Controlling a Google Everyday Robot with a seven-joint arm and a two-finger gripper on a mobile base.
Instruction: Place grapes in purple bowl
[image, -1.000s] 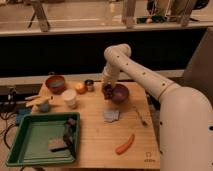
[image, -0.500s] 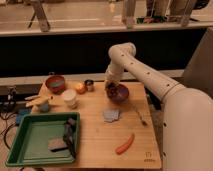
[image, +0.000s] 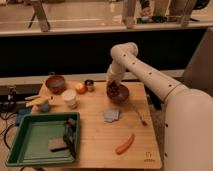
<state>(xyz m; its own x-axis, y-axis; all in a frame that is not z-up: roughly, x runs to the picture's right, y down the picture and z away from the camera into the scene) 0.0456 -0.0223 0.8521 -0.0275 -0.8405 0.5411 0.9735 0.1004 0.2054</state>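
My gripper (image: 114, 86) hangs from the white arm over the left rim of the purple bowl (image: 120, 95), which stands at the back of the wooden table. The gripper is shut on the grapes (image: 114, 90), a small dark maroon cluster held just above the bowl's inside. The fingertips are partly hidden against the dark bowl and grapes.
To the left stand a small can (image: 90, 85), an orange fruit (image: 80, 88), a reddish-orange bowl (image: 55, 82) and a white cup (image: 70, 98). A green tray (image: 20, 145) fills the front left. A grey-blue cloth (image: 112, 115), a fork (image: 139, 116) and a carrot (image: 125, 144) lie in front of the bowl.
My gripper has moved a little to the right with the grapes, from beside the purple bowl's left edge to over its rim.
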